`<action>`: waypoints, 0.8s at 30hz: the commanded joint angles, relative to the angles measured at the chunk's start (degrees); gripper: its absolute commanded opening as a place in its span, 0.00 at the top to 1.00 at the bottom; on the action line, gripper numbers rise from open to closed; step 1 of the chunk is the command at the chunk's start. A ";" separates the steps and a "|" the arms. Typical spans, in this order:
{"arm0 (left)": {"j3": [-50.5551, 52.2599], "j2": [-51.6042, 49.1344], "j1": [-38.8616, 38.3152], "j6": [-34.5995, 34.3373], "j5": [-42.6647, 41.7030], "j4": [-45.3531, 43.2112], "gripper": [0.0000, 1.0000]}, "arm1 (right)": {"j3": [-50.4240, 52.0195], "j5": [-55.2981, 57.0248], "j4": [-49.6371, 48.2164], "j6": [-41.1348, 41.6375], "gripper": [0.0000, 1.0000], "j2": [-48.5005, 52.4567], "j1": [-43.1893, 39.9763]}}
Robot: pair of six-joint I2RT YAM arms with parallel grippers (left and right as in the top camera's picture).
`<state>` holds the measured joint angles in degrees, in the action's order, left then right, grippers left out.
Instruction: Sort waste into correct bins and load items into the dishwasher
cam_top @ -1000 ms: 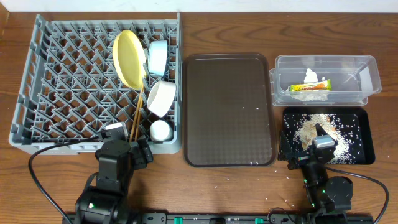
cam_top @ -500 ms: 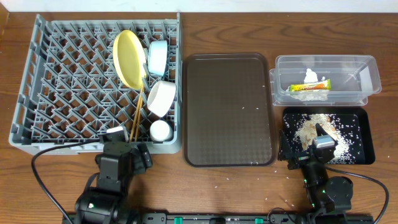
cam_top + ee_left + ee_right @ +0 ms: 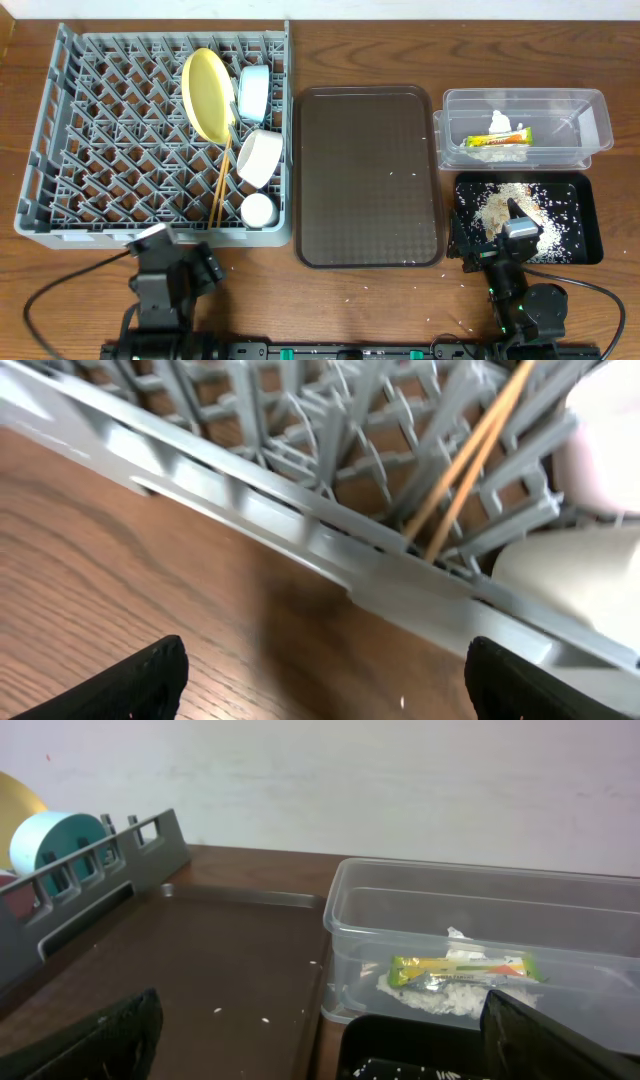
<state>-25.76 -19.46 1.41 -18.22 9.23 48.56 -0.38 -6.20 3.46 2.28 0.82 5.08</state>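
My left gripper (image 3: 325,690) hangs released over the bare table (image 3: 300,300) in the lower left of the overhead frame, just below the near wall of the grey dish rack (image 3: 45,140). Its two black fingertips sit wide apart at the bottom corners of my left wrist view, with nothing between them. The rack fills the upper left of the overhead frame, and every dish stands along its right side. The yellow plate (image 3: 207,92) is on edge near the top, with the light blue bowl (image 3: 252,92) just beside it on the right. The white bowl (image 3: 260,157) is tilted below them, and the small white cup (image 3: 258,209) sits in the lower right corner. The wooden chopsticks (image 3: 220,180) slant down between the pegs, left of the white bowl and cup. My right gripper (image 3: 330,1045) is spread wide too and holds nothing. In the overhead frame it sits at the lower right, over the lower left corner of the black tray (image 3: 592,215). White rice scraps (image 3: 505,205) are heaped and scattered across that tray. Above it, the clear container (image 3: 592,125) holds the green-and-yellow wrapper (image 3: 497,139) alongside some white scraps. The brown serving tray (image 3: 368,175) lies in the centre between the rack and the bins, with a few stray grains on it.
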 commanded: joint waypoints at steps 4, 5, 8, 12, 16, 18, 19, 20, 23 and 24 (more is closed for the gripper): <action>1.73 8.13 4.07 -0.07 -1.49 -5.95 0.11 | 0.07 -0.46 0.24 -0.66 0.01 -0.55 -0.42; 2.75 9.05 4.22 -0.09 -1.09 -8.94 0.11 | 0.07 -0.46 0.24 -0.66 0.01 -0.55 -0.42; 8.17 13.09 4.37 0.17 -1.01 -20.79 0.11 | 0.07 -0.46 0.24 -0.66 0.01 -0.55 -0.42; 13.90 18.08 4.44 0.31 -0.98 -29.90 0.11 | 0.07 -0.46 0.24 -0.66 0.01 -0.55 -0.42; 16.74 19.30 4.68 0.55 -0.76 -35.39 0.11 | 0.07 -0.44 0.24 -0.66 0.01 -0.55 -0.42; 18.01 19.37 4.68 0.79 -0.59 -38.34 0.11 | 0.07 -0.44 0.24 -0.66 0.01 -0.55 -0.42; 18.88 19.37 4.68 0.98 -0.61 -40.24 0.11 | 0.07 -0.46 0.24 -0.66 0.01 -0.55 -0.42; 19.71 19.37 4.68 0.98 -0.61 -41.99 0.11 | 0.07 -0.44 0.24 -0.66 0.01 -0.55 -0.42; 22.97 19.37 4.68 0.96 -1.16 -48.02 0.11 | 0.07 -0.46 0.24 -0.66 0.01 -0.55 -0.42; 24.44 19.37 4.68 0.94 -1.42 -50.69 0.11 | 0.07 -0.44 0.24 -0.66 0.01 -0.55 -0.42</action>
<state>-4.27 -0.58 5.80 -18.02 8.08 1.08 -0.38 -6.20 3.51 2.28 0.69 5.08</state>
